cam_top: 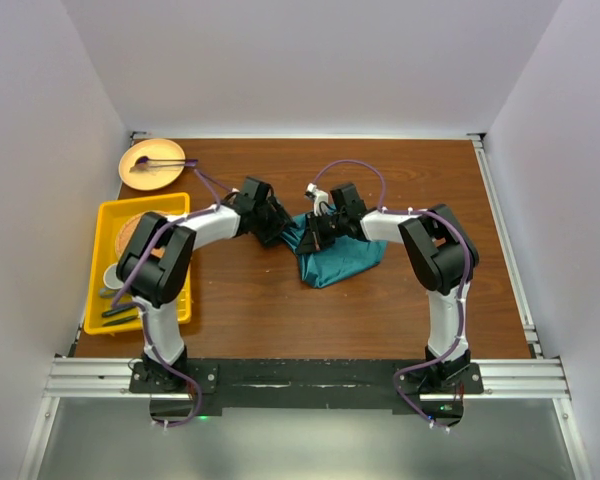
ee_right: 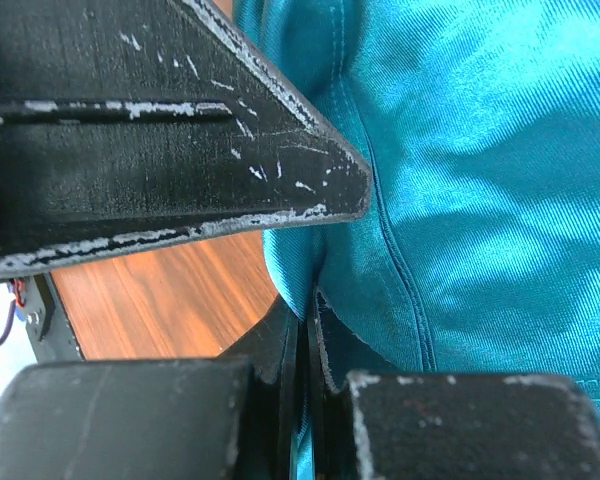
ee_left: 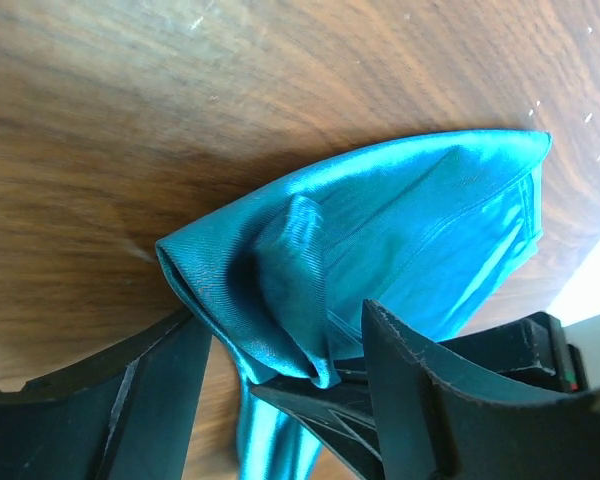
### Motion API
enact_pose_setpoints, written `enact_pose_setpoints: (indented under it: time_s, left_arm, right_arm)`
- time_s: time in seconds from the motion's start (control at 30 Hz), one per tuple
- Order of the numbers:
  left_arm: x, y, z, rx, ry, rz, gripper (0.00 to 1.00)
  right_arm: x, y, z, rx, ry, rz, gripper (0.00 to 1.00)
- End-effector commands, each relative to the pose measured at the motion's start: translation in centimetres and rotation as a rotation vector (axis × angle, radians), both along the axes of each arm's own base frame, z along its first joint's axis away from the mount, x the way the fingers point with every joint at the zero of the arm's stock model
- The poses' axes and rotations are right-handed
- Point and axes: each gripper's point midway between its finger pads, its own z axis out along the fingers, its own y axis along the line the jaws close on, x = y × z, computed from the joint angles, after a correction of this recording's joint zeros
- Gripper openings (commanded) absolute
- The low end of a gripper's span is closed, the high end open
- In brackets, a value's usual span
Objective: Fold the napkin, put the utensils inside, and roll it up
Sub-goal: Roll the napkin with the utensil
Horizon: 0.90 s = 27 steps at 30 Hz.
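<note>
Right jaws pinch napkin [ee_right: 480, 200] edge; left jaws straddle its fold.

Look: the napkin [cam_top: 335, 258] was a plain teal cloth, soft and slightly shiny, with a stitched hem along its edge.
Shape: it was folded over on itself into a rough wedge, with a rounded fold at one end and a pointed corner at the other.
Place: it lay near the middle of the table [cam_top: 400, 180], on the bare wood.
Hold: my right gripper [ee_right: 310, 300] pinched its edge tight. The rounded fold sat between the spread fingers of my left gripper [ee_left: 280, 318].
</note>
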Motion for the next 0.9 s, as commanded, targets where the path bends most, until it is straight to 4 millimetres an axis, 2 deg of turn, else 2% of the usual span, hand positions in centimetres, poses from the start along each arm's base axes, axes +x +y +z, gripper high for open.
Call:
enact_pose_setpoints:
  time_s: [0.0, 0.03, 0.1, 0.23, 0.33, 0.47, 0.53, 0.6, 0.63, 0.67, 0.7, 0.77, 0.8, 0.87]
  left_arm:
    - [-2.2, 6.6, -5.1, 0.231, -0.010, -0.001, 0.67]
    - [-2.3, 5.9, -4.4, 0.172, -0.033, -0.020, 0.68]
    - [-2.2, 5.5, -4.3, 0.142, -0.068, -0.045, 0.69]
    - [-2.8, 4.3, -5.1, 0.081, -0.023, -0.072, 0.69]
    - [-3.4, 3.5, -5.4, 0.049, 0.012, -0.070, 0.68]
    - [-3.4, 4.3, -5.1, 0.116, -0.015, -0.082, 0.69]
    - [-3.2, 5.1, -4.0, 0.150, -0.060, -0.086, 0.71]
    - [-3.2, 5.3, -2.4, 0.160, -0.115, -0.112, 0.72]
    - [-3.7, 5.5, -2.3, 0.160, -0.119, -0.122, 0.73]
    - [-3.7, 5.4, -1.8, 0.160, -0.137, -0.136, 0.73]
    - [-3.8, 5.3, -0.9, 0.148, -0.161, -0.146, 0.73]
    - [-4.3, 5.4, -0.3, 0.130, -0.178, -0.158, 0.73]
    - [-4.2, 5.2, 0.9, 0.114, -0.210, -0.165, 0.74]
    - [-4.5, 5.8, 1.6, 0.125, -0.216, -0.166, 0.74]
  right_arm:
    - [-0.6, -0.3, -0.7, -0.025, 0.011, 0.026, 0.00]
    - [-0.7, -0.2, -0.7, -0.019, 0.018, 0.032, 0.00]
    - [-0.9, -0.2, -0.5, -0.010, 0.032, 0.029, 0.00]
    - [-0.7, 0.2, 0.5, 0.015, 0.040, 0.021, 0.00]
    - [-0.7, 0.3, 0.4, 0.022, 0.048, 0.029, 0.00]
    - [-0.4, -0.8, -0.7, -0.062, 0.028, 0.017, 0.00]
    - [-0.5, -1.2, -0.6, -0.095, 0.018, 0.017, 0.00]
    - [-0.3, -1.7, -0.2, -0.121, 0.006, 0.008, 0.05]
    - [-0.5, -1.8, 0.0, -0.132, 0.005, 0.015, 0.08]
    - [-0.5, -1.8, 0.2, -0.142, -0.003, 0.013, 0.20]
    - [-0.4, -2.0, 0.6, -0.185, -0.023, -0.001, 0.25]
    - [-0.5, -2.0, 1.0, -0.241, -0.055, 0.007, 0.39]
    - [-1.1, -1.6, 1.4, -0.270, -0.058, 0.020, 0.44]
    - [-0.5, -2.0, 2.2, -0.354, -0.117, -0.008, 0.51]
